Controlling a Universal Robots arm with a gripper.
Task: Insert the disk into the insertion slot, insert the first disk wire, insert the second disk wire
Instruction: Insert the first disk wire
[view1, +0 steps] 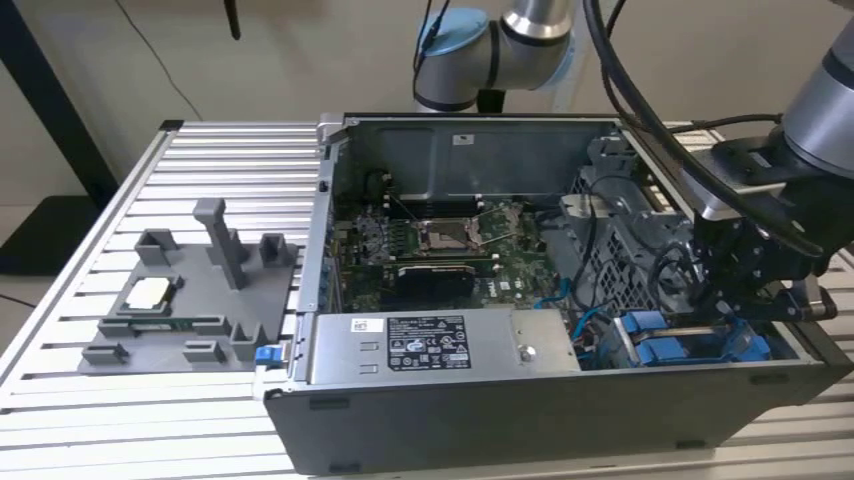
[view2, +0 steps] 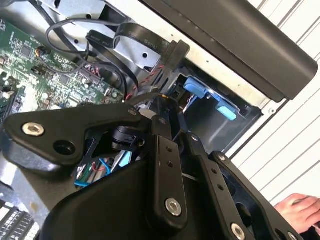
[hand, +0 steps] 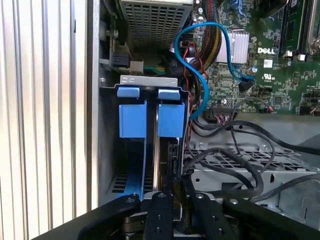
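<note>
In the exterior view the open computer case lies on a slatted table. Inside the case, the insertion slot sits at one corner. A silver box is just beside the slot and a green motherboard lies beyond the slot, deeper in the case. The gripper reaches down into the slot. A grey tray with small parts stands outside the case, well apart from the slot.

The second wrist view shows the claw close up. The gripper has its fingers drawn almost together, and they pinch the end of a black wire at the mouth of the slot. A hand rests on the table outside the case, well apart from the slot.

The first wrist view looks straight into the slot. The slot holds two things side by side. One is the disk, standing on edge in its blue carrier and pushed fully in. The other is a second blue carrier between the disk and the case's outer wall. The gripper is at the disk's edge. A blue cable curves near the slot.
</note>
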